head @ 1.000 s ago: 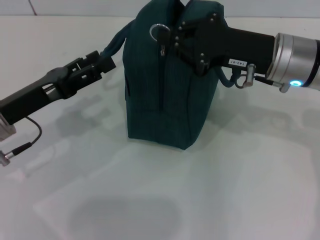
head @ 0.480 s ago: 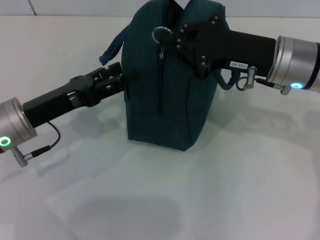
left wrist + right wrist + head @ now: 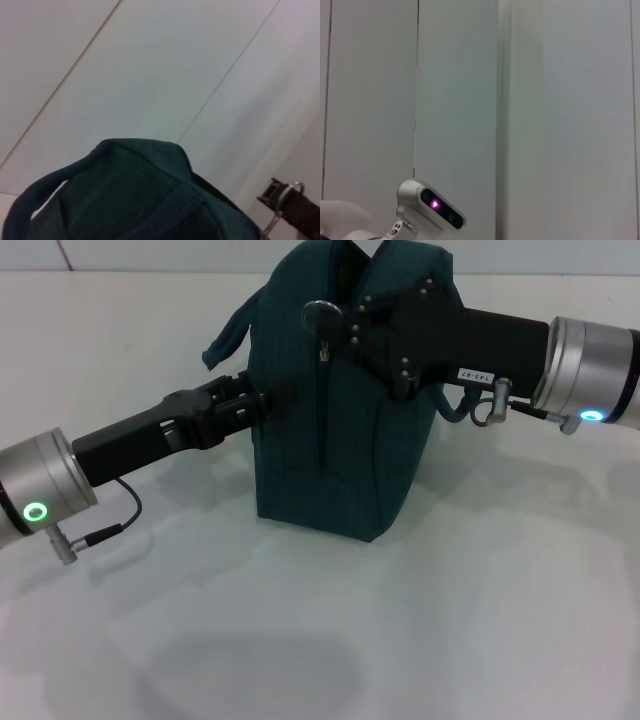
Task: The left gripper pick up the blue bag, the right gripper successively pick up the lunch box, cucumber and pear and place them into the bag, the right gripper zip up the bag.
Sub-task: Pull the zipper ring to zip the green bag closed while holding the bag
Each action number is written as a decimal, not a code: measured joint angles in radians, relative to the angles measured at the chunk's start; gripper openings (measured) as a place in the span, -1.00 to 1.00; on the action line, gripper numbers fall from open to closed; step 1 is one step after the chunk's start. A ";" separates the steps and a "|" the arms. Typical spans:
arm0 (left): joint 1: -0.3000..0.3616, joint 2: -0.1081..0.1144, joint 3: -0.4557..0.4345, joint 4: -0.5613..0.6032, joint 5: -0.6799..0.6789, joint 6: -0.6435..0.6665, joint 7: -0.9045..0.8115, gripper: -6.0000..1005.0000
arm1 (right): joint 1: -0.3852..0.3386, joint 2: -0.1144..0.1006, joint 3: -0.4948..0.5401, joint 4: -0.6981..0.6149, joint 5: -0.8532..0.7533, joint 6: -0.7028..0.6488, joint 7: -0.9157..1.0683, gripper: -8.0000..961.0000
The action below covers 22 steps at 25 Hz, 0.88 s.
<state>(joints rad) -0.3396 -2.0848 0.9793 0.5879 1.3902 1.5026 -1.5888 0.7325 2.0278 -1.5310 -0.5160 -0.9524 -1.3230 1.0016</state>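
Observation:
The blue bag (image 3: 330, 430) stands upright mid-table, and its top also shows in the left wrist view (image 3: 130, 200). My right gripper (image 3: 348, 320) reaches in from the right at the bag's top edge. It looks shut on the ring zipper pull (image 3: 320, 312). My left gripper (image 3: 258, 403) reaches in from the left and its tip is against the bag's left side, below the loose handle (image 3: 225, 335). The lunch box, cucumber and pear are out of view.
A white table (image 3: 450, 620) lies all around the bag. The right wrist view shows only a pale wall and a silver camera head (image 3: 432, 206). The right arm's cable loop (image 3: 480, 405) hangs beside the bag.
My left gripper has moved right from beside the handle to the bag's left side, and the handle now hangs free. My right gripper and the ring pull have dropped slightly.

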 joint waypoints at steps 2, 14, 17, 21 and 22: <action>-0.005 0.000 0.000 -0.003 0.006 -0.013 0.004 0.72 | 0.000 0.000 0.000 0.000 0.000 0.000 0.000 -0.91; -0.013 -0.004 0.004 -0.020 0.002 -0.018 0.051 0.31 | -0.007 0.000 0.000 -0.001 0.000 0.001 0.000 -0.90; -0.013 -0.004 0.004 -0.022 0.000 -0.011 0.054 0.09 | -0.010 0.000 0.000 0.000 0.000 0.002 0.000 -0.90; -0.013 -0.005 0.004 -0.022 -0.001 -0.006 0.064 -0.15 | -0.012 0.000 0.001 0.020 0.022 0.003 0.003 -0.90; -0.013 -0.004 0.004 -0.022 -0.002 -0.006 0.065 -0.21 | -0.012 0.000 0.001 0.029 0.035 0.004 0.003 -0.90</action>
<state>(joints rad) -0.3530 -2.0892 0.9834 0.5660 1.3883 1.4965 -1.5235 0.7208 2.0278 -1.5304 -0.4869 -0.9174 -1.3191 1.0045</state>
